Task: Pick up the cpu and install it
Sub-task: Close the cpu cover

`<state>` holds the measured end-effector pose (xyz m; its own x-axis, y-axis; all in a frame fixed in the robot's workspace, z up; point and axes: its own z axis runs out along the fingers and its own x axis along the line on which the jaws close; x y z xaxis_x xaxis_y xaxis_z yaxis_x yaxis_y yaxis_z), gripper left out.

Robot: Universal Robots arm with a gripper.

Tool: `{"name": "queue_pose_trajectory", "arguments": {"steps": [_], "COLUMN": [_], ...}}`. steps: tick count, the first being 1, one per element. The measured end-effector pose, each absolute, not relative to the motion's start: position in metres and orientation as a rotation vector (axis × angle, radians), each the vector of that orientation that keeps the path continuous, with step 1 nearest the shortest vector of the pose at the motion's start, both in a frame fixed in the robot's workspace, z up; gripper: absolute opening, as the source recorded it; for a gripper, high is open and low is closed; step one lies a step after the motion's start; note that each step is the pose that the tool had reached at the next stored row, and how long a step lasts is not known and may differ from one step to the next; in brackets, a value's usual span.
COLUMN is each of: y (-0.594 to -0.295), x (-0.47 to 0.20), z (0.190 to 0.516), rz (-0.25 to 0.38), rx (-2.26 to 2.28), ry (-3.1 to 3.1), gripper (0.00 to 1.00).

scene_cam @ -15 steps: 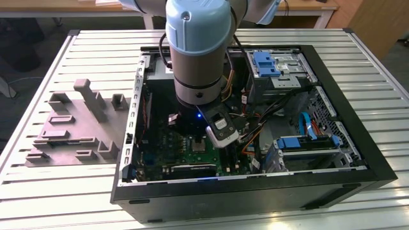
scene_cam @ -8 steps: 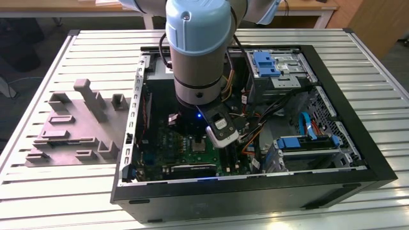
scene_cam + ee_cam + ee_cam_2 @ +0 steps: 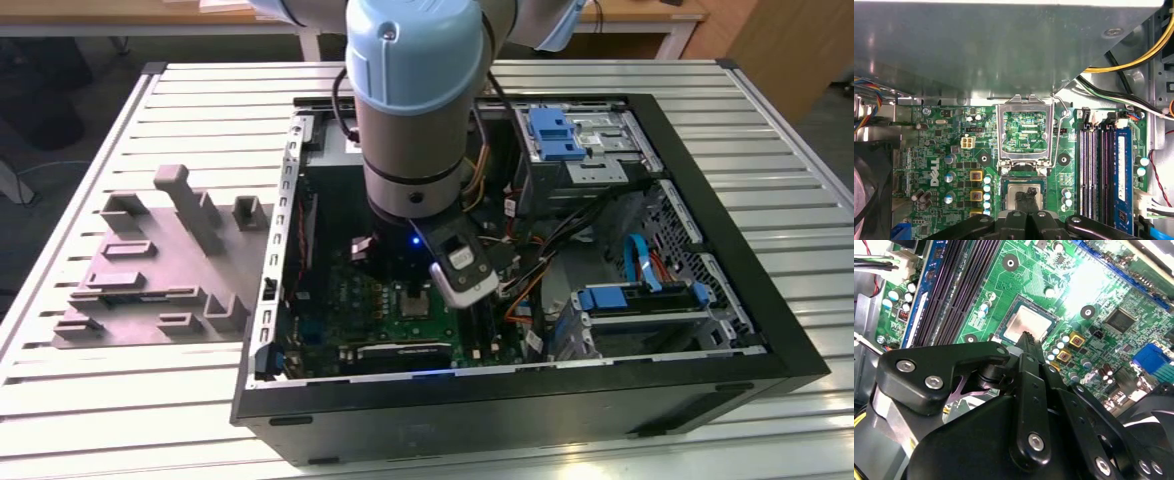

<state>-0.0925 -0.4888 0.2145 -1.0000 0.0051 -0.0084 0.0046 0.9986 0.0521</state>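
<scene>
- One slatted metal table [image 3: 134,400] carries everything else.
- One black computer case [image 3: 534,410] lies on it with its side open upward, near the exterior view's right.
- One Universal Robots arm [image 3: 414,120], pale blue and grey, reaches straight down into the case.
- One grey moulded plastic fixture [image 3: 147,280] with several upright blocks sits on the table just beside the case, on the exterior view's left.
- One green motherboard [image 3: 944,145] covers the case floor below the arm.
- One black gripper [image 3: 1027,192] hangs over the socket. In both wrist views its two fingers are drawn together, pinching nothing. Their tips meet over the edge of the chip nearest the open frame, and I cannot tell whether they touch it.
- Two blue drive brackets [image 3: 554,130] show in the exterior view, well apart.
- Four long memory slots [image 3: 1094,170] lie side by side near the socket, and the outermost is blue.
- One metal socket frame [image 3: 1026,101] stands swung open, with the board showing through it.
- One cpu [image 3: 1013,195], with a silver-grey top, lies flat in the socket just beside the open frame, partly covered by the fingertips.
- Three square yellow-topped components [image 3: 975,176] stand in a row near the socket.
</scene>
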Motion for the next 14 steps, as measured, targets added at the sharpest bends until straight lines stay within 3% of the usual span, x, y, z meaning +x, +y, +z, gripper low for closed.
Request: {"name": "queue_pose_trajectory", "arguments": {"steps": [14], "y": [-0.488], "x": [-0.092], "z": [0.250], "rz": [0.079], "rx": [0.007], "ry": [3.131], "gripper": [0.11]}}
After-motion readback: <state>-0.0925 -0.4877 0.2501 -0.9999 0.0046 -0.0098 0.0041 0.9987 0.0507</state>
